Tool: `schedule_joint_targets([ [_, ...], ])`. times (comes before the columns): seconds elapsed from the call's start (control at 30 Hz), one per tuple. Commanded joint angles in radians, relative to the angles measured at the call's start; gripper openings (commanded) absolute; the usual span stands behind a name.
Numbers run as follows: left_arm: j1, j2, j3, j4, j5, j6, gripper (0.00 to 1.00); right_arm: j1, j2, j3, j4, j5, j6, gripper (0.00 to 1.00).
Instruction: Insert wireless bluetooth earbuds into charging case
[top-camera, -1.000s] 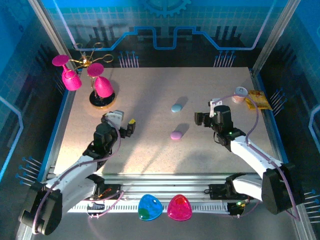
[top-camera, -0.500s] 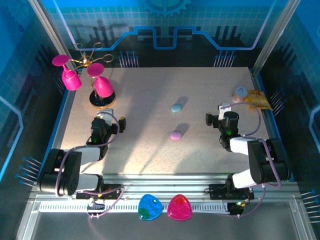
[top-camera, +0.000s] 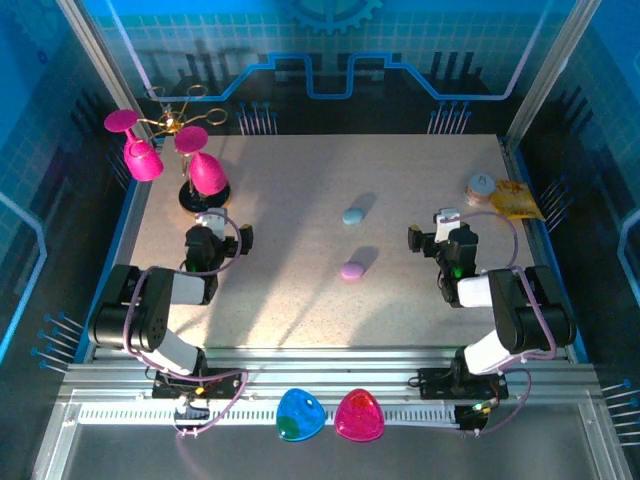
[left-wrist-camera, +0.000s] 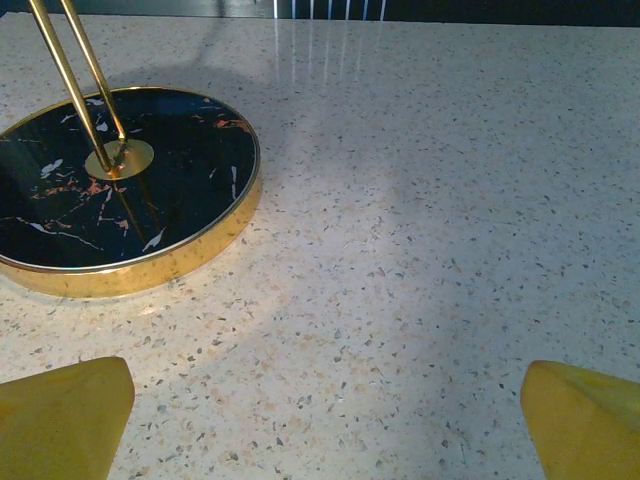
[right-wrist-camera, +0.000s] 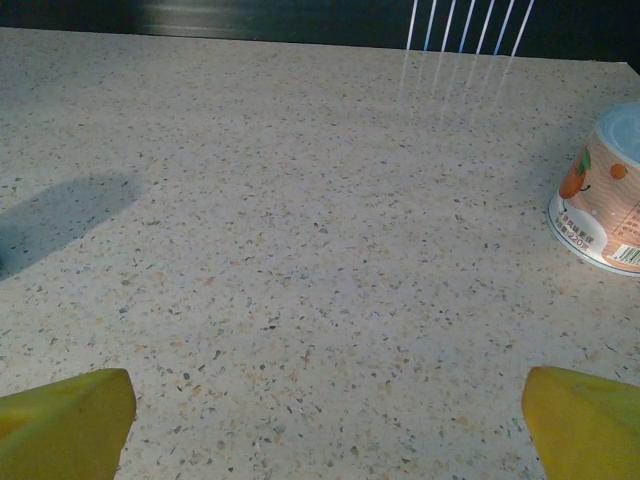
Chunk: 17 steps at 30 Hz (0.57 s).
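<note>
A closed pale blue pebble-shaped case lies mid-table, and a closed light purple case lies just nearer. No earbuds are visible; they are hidden or out of view. My left gripper rests low on the left of the table, open, with only bare tabletop between its yellow fingertips. My right gripper sits low on the right, also open and empty, its yellow fingertips wide apart. Both grippers are well apart from the cases.
A gold stand with a black marble base holds pink glasses just ahead of the left gripper. A small printed cup and an orange packet lie at the far right. Blue and pink objects sit on the front rail.
Both arms have folded back toward their bases. The left gripper drew left and the right gripper drew right, away from the cases. The cases have not moved.
</note>
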Motion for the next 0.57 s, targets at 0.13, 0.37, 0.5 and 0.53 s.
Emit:
schedule_joint_targets([
  [0.13,0.009,0.008,0.021,0.038,-0.005,-0.016,0.99,-0.007,0.006,0.02,0.039,0.016,0.0,1.0],
  [0.37,0.009,0.006,0.024,0.033,-0.003,-0.018,0.99,-0.002,0.007,0.027,0.026,0.024,-0.005,1.0],
  [0.5,0.009,0.007,0.022,0.036,-0.003,-0.016,0.99,0.0,0.008,0.027,0.027,0.027,-0.006,1.0],
  [0.53,0.009,0.006,0.021,0.036,-0.003,-0.016,0.99,0.003,0.008,0.027,0.027,0.029,-0.011,1.0],
])
